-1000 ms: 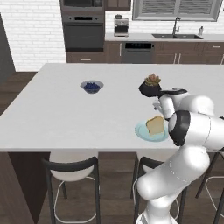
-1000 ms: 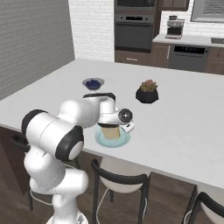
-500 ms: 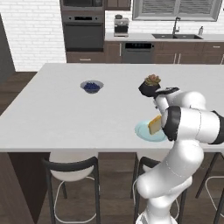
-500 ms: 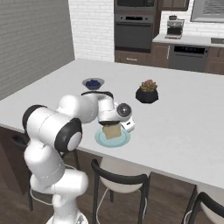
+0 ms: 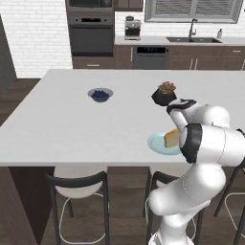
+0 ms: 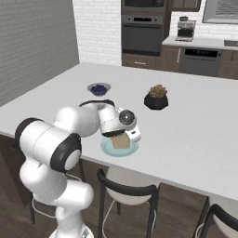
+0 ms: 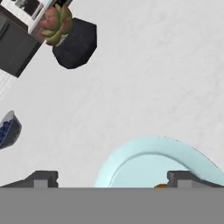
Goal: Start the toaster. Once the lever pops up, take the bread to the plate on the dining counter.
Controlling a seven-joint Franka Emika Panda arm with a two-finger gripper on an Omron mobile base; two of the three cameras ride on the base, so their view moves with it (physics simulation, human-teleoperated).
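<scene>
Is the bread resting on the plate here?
Touching. In the right base view the bread lies tilted on the plate, teal rim showing around it with no gap; the left base view agrees.

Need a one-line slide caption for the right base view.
Open gripper over bread lying on the plate at the dining counter's near edge.

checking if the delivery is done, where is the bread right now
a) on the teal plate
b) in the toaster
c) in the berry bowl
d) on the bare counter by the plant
a, the bread lies on the plate, with the open gripper just above it.
</scene>
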